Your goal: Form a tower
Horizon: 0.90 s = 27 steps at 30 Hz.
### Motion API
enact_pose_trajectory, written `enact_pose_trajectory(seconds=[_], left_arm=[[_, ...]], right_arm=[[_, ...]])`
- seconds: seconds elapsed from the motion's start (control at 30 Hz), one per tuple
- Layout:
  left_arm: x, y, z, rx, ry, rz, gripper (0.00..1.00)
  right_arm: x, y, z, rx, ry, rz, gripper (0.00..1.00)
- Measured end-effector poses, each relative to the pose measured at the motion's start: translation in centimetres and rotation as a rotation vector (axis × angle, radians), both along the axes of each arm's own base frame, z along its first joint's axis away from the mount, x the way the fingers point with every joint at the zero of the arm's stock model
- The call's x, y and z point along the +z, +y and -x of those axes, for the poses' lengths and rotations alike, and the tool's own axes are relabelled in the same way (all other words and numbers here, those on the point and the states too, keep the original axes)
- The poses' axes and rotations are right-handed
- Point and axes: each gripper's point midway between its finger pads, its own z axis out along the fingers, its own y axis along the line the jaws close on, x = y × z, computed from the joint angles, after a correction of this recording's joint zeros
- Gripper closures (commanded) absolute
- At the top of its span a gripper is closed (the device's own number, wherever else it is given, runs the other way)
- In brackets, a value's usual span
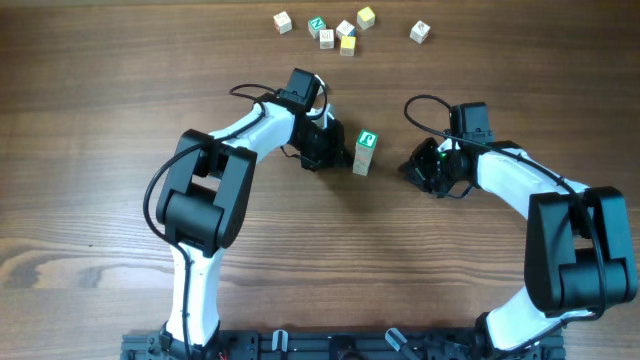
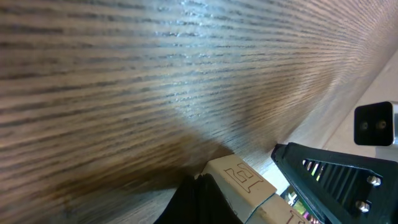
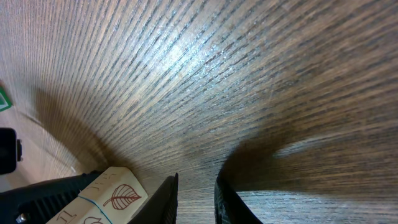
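The tower [image 1: 365, 152] is a short upright stack of pale wooden cubes with a green letter on its top face, standing mid-table. My left gripper [image 1: 334, 150] is shut just left of it, with its fingertips against or very near the tower's side. In the left wrist view the shut left gripper [image 2: 198, 180] sits beside the tower [image 2: 242, 182], whose face bears an outlined letter. My right gripper [image 1: 418, 168] stands right of the tower, clear of it. In the right wrist view the right gripper [image 3: 196, 182] is slightly open over bare wood, and the tower [image 3: 118, 196] shows a red leaf drawing.
Several loose cubes [image 1: 345, 30] lie scattered at the table's far edge, with one cube [image 1: 420, 32] apart to the right and another [image 1: 283, 22] to the left. Both arms' white links arc in from the near edge.
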Motion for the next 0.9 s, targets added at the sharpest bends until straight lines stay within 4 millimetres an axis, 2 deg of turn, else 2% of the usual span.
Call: enact_pose_trajectory(seconds=[0.9], left_arm=[[-0.07,0.28,1.04,-0.002,0.053,-0.01,0.96]], right_arm=[[0.0,-0.05,-0.02,-0.001,-0.001,0.003,0.78]])
